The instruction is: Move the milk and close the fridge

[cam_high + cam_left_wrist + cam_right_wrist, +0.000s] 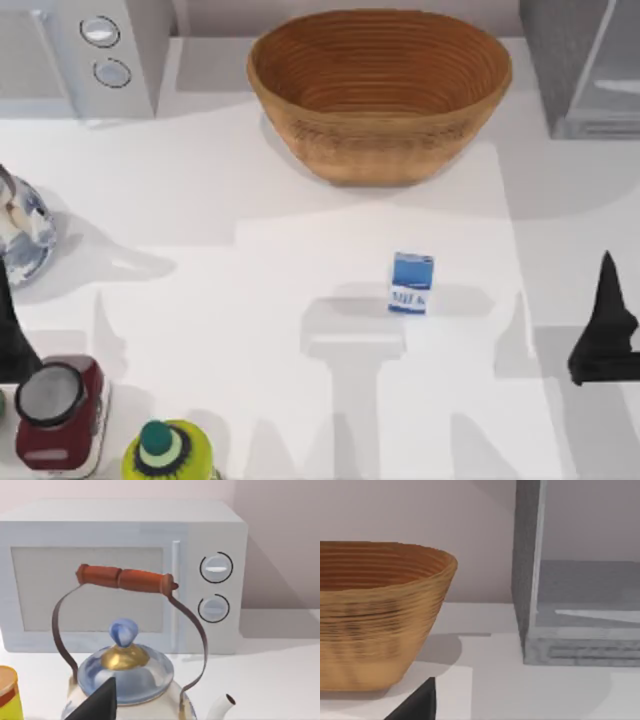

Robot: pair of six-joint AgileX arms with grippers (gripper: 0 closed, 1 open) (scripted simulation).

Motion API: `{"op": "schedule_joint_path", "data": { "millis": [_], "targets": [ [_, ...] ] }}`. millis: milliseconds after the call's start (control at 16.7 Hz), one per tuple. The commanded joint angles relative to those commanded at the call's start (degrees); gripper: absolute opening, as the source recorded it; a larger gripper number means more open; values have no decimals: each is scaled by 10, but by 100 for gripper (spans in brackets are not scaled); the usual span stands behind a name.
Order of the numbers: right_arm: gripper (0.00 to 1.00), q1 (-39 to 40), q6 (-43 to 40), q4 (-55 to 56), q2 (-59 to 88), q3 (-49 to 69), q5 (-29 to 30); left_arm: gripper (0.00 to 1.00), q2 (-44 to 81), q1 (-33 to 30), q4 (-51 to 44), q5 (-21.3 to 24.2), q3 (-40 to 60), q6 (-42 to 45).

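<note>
The milk, a small blue carton with a white lower band, stands upright on the white table right of centre. The fridge fills the back right corner; in the right wrist view its dark grey wall frames a pale glassy panel. My right gripper hovers near the table's right edge, well right of the milk and in front of the fridge, holding nothing. My left gripper sits at the far left edge, just in front of a kettle.
A big woven basket stands at the back centre, behind the milk. A light grey microwave with two dials is at the back left. At the front left are a red jar with a grey lid and a yellow-green bottle.
</note>
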Motion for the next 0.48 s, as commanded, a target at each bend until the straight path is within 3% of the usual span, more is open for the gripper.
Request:
{"op": "schedule_joint_path", "data": {
  "millis": [180, 480],
  "targets": [
    [100, 45, 2, 37, 36, 3, 45, 100, 0, 0, 0, 0, 0, 0],
    [100, 46, 3, 38, 37, 1, 47, 100, 0, 0, 0, 0, 0, 0]
  ]
}}
